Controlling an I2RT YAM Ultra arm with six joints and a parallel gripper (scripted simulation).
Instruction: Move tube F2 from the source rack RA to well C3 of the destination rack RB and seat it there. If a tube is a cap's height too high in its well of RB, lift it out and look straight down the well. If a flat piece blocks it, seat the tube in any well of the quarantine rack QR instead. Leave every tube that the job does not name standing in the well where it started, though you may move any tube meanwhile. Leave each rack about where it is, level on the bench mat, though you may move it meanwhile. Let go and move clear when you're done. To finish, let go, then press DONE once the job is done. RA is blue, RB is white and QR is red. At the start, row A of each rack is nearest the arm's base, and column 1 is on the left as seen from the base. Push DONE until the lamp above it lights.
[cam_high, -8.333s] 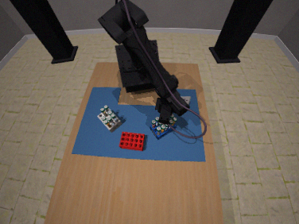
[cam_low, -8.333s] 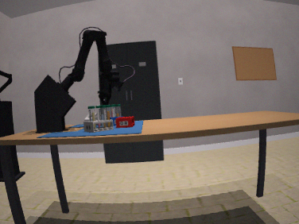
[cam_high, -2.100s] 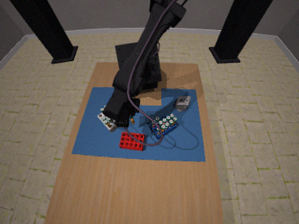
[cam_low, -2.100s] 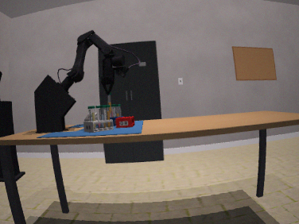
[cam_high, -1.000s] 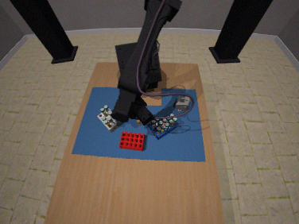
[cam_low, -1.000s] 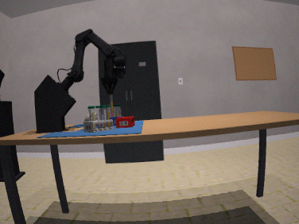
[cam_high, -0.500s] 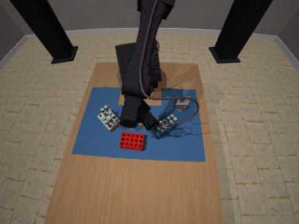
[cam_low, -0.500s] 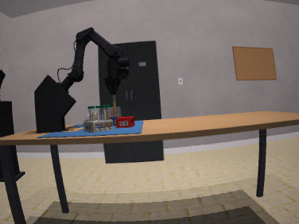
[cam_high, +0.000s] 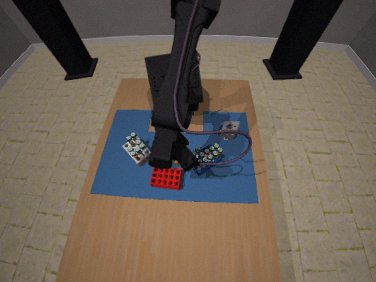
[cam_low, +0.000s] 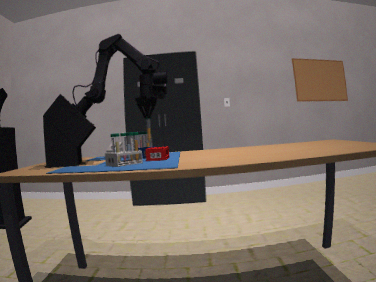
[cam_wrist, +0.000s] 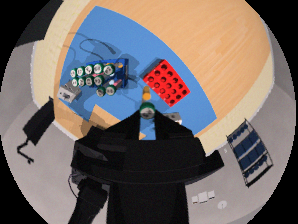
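My gripper (cam_low: 148, 116) (cam_wrist: 147, 113) is shut on a green-capped tube (cam_low: 149, 130) (cam_wrist: 147, 95) with orange contents. The tube hangs upright, just above the rack tops in the exterior view. In the wrist view its lower end shows over the mat beside the red rack QR (cam_high: 166, 187) (cam_low: 157, 154) (cam_wrist: 163, 64), which has no tubes. The blue rack RA (cam_high: 201, 171) (cam_wrist: 126, 67) holds several green-capped tubes. The white rack RB (cam_high: 143, 160) (cam_low: 121, 161) also holds several; the gripper mostly hides it in the wrist view. The held tube's label and well C3 are unreadable.
A grey box (cam_high: 230, 130) (cam_wrist: 69, 93) stands near the blue rack on the base side; its lamp state cannot be told. The racks stand on the blue mat (cam_high: 230, 190) (cam_wrist: 100, 27). The arm passes over the mat's middle between the white and blue racks.
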